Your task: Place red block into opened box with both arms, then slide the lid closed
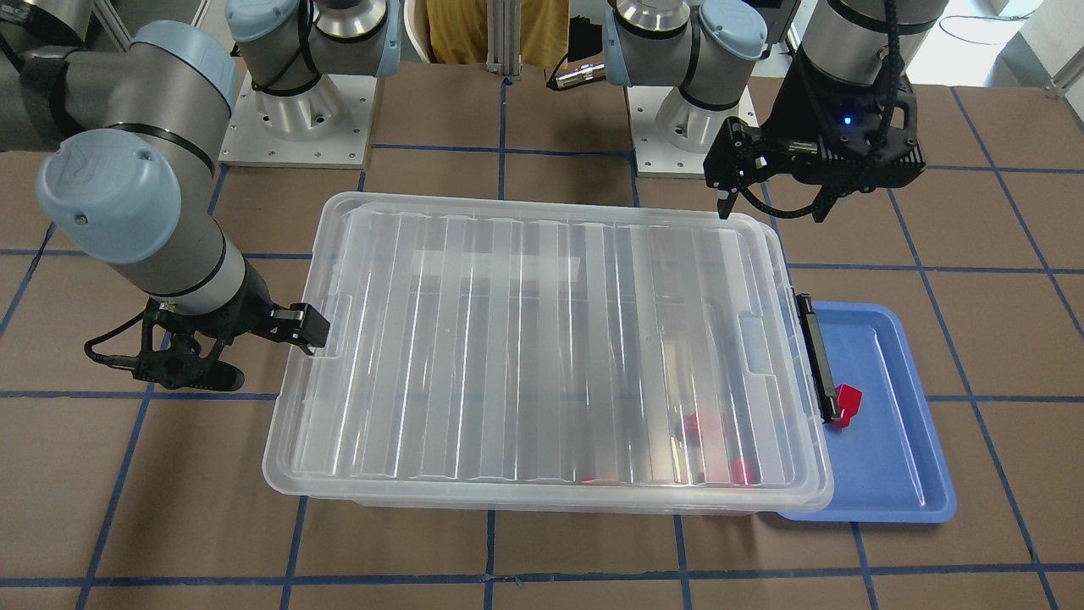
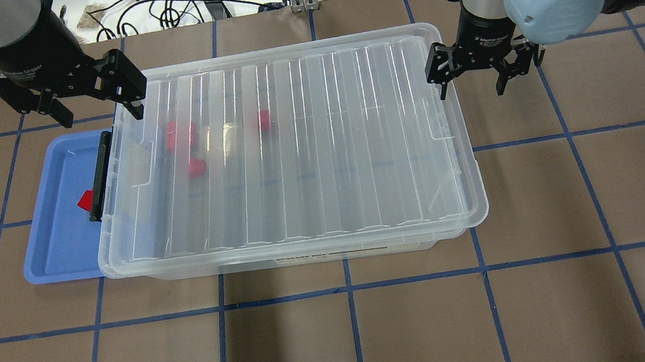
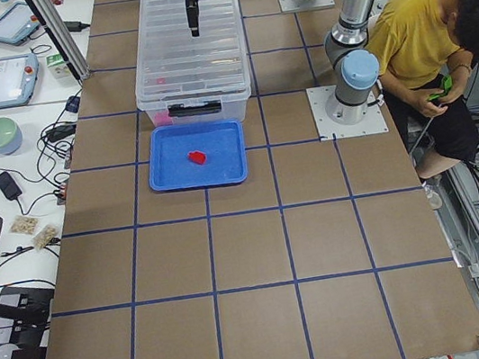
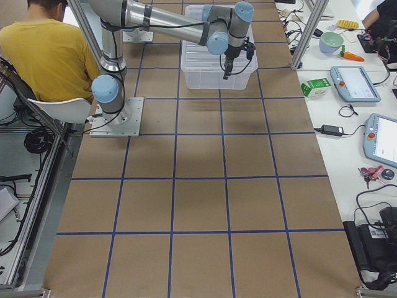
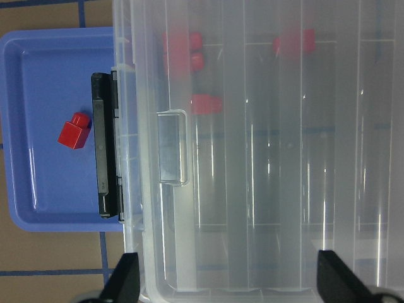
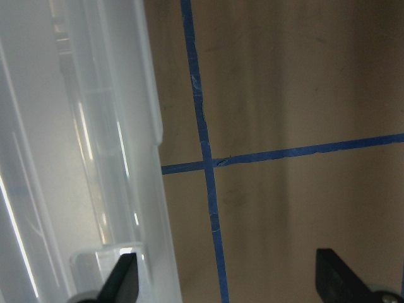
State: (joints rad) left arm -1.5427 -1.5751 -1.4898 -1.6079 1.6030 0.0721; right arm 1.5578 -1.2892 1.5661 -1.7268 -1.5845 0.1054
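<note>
At the left end of the brown, matte surface (image 2: pixel 547 209), which is crossed by blue tape lines, a shallow blue plastic tray (image 2: pixel 55 263) with rounded corners holds one small red block (image 2: pixel 85 200), lying loose near the box's black bar latch (image 2: pixel 100 176). The tray's right side tucks under the box (image 2: pixel 216 269), a large rectangular bin of cloudy clear plastic. The lid (image 2: pixel 306 152), a glossy ribbed sheet with a small tab at each short edge, lies flat over nearly all of its top. Three more red blocks (image 2: pixel 196 168) show blurred through the lid, inside the box toward the latch end. The left gripper (image 2: pixel 100 113) hangs over the box's far corner at the latch end, jaws spread wide and holding nothing. At the opposite short edge the right gripper (image 2: pixel 471 89) is also spread wide and empty, one finger just beside the lid's rim; whether it touches cannot be told.
</note>
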